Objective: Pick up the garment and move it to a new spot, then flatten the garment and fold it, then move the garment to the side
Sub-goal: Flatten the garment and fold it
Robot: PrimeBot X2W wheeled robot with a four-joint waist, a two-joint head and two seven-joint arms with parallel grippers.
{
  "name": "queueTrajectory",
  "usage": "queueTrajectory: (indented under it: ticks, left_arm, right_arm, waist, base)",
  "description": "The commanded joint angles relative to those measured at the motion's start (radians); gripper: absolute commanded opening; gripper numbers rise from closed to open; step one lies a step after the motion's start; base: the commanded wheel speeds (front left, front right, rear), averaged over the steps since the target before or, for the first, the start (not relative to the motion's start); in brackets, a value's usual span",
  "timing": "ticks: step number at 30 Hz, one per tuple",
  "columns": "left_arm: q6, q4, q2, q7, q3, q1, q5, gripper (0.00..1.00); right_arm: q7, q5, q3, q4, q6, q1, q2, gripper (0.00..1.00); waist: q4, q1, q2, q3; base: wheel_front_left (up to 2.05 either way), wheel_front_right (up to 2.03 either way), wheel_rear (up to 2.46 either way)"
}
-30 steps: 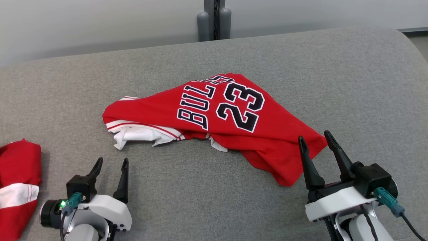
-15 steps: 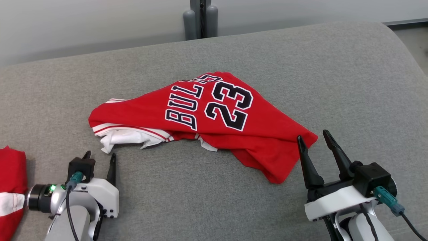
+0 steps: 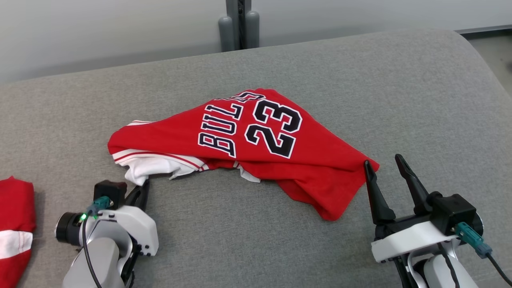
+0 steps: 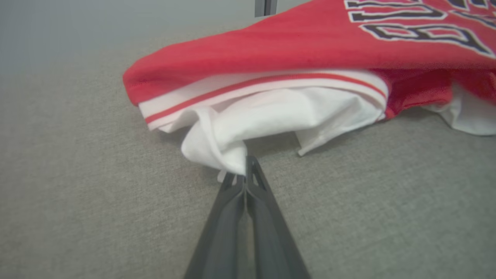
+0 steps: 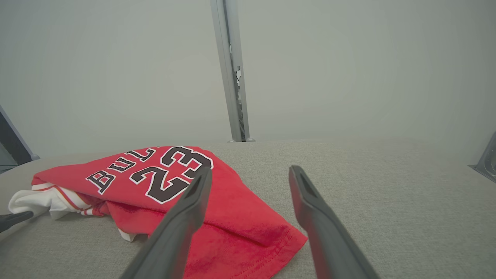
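Left wrist view gives the nearest fact. The left gripper (image 4: 245, 172) has its two dark fingers pressed together, with the tips set into the lowest fold of the white corner of the garment (image 4: 271, 54). A sliver of white pokes out beside the tips, so I judge this a thin pinch on the edge, not a deep bite.

In the head view the garment lies crumpled on the grey cushion (image 3: 280, 248). Its long axis runs crosswise in front of the robot, from that white corner at the robot's left to a red hem corner at its right. The printed hump rises between the two corners, on the garment's far side. All of the bulk therefore lies to the right of the left gripper and away from it. A lift from that corner would likely drag the rest along behind.

The right gripper (image 3: 383, 160) stands well above the garment's red hem corner, spread wide and holding nothing. Its left fingertip seems at the edge of the cloth in the head view, though it does not touch. The right arm is the nearer one to that end, and a reach down, forward and to its left should bring the hem between the jaws.

Well apart from the garment's white end, a second red cloth (image 3: 16, 200) lies at the cushion's edge. Beyond the garment's far side stands a grey post (image 3: 239, 24).
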Motion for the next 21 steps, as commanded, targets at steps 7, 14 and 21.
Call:
queueTrajectory:
  ticks: [7,14,21]
  left_arm:
    - [-0.017,-0.35,0.043,0.139,-0.085,0.084,-0.23,0.0]
    - [0.006,-0.835,0.161,0.36,-0.052,0.309,-0.455,0.0]
    - [0.096,-0.966,0.184,0.33,0.016,0.432,-0.468,0.0]
  right_arm:
    - [-0.006,-0.009,-0.066,0.0,0.0,0.048,-0.016,1.0]
    - [-0.006,-0.028,-0.157,0.03,0.0,0.113,-0.039,1.0]
    - [-0.006,0.044,-0.1,0.08,0.0,0.099,-0.039,1.0]
  waist:
    - [0.053,0.0,0.0,-0.013]
    - [0.076,0.0,0.0,-0.005]
    - [0.068,0.0,0.0,0.017]
  base:
    - [0.0,0.0,0.0]
    - [0.0,0.0,0.0]
    - [0.0,0.0,0.0]
